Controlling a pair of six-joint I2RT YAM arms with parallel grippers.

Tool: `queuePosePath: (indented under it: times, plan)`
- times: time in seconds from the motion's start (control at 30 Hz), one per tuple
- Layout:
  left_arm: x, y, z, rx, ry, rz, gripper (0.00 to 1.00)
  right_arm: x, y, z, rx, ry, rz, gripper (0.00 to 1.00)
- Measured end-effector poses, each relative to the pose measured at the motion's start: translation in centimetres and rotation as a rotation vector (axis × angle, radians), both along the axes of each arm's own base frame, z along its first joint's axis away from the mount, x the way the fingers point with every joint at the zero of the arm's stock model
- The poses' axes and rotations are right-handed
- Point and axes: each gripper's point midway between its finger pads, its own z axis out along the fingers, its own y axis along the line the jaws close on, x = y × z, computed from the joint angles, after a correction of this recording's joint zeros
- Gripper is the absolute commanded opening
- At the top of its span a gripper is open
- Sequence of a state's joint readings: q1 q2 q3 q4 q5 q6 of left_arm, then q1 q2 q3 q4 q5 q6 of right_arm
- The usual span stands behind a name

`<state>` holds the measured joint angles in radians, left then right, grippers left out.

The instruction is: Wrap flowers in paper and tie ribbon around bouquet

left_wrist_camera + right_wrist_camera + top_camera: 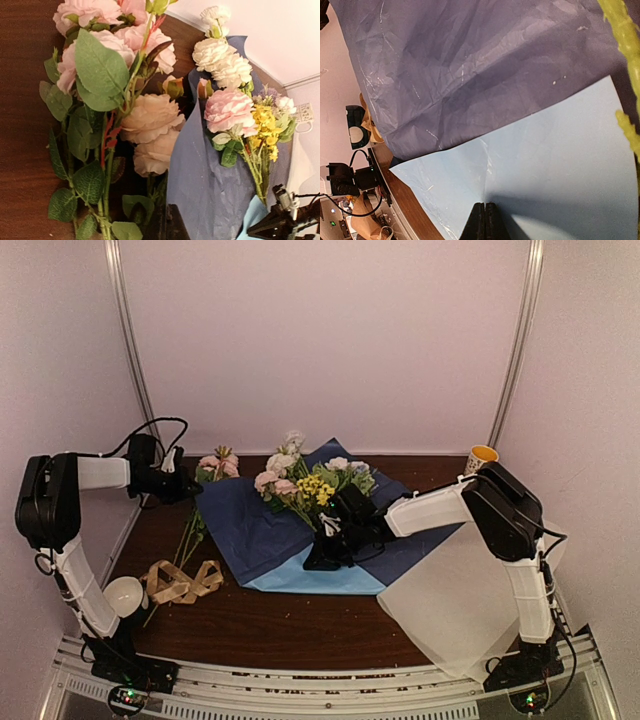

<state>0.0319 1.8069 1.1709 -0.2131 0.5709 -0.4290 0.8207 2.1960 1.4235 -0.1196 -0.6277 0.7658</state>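
At the centre of the surface [260,625], flowers [310,485] lie on the blue paper [250,530]; my right fingers [480,225] are shut, tips on its light-blue corner, my left fingers [160,227] shut at its left edge, grip unclear, so I judge a slow fold over the stems, without dragging blooms, works best.

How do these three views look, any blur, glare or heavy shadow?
Top view: soft, even light, paper easy to read, no glare. Left wrist: roses sharp up close, wall at top right very bright. Right wrist: paper creases crisp, stem at the right edge blurred, dark shadow spreading from the right claw.
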Motion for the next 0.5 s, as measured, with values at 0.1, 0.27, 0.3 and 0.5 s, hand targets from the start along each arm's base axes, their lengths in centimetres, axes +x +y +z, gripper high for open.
queuePosePath:
  times: [0.1,0.27,0.3,0.5]
  plan:
    - [0.0,-0.6,0.3,-0.017,-0.012,-0.022,0.0,0.0,0.0,0.0,0.0,0.0,0.0,0.0]
    - [-0.6,-3.0,1.0,-0.008,-0.038,-0.096,0.0,0.0,0.0,0.0,0.0,0.0,0.0,0.0]
    - [-0.8,-4.0,1.3,-0.003,-0.048,-0.124,0.0,0.0,0.0,0.0,0.0,0.0,0.0,0.0]
    - [-1.0,-12.3,7.1,0.01,-0.199,-0.339,0.0,0.0,0.0,0.0,0.0,0.0,0.0,0.0]
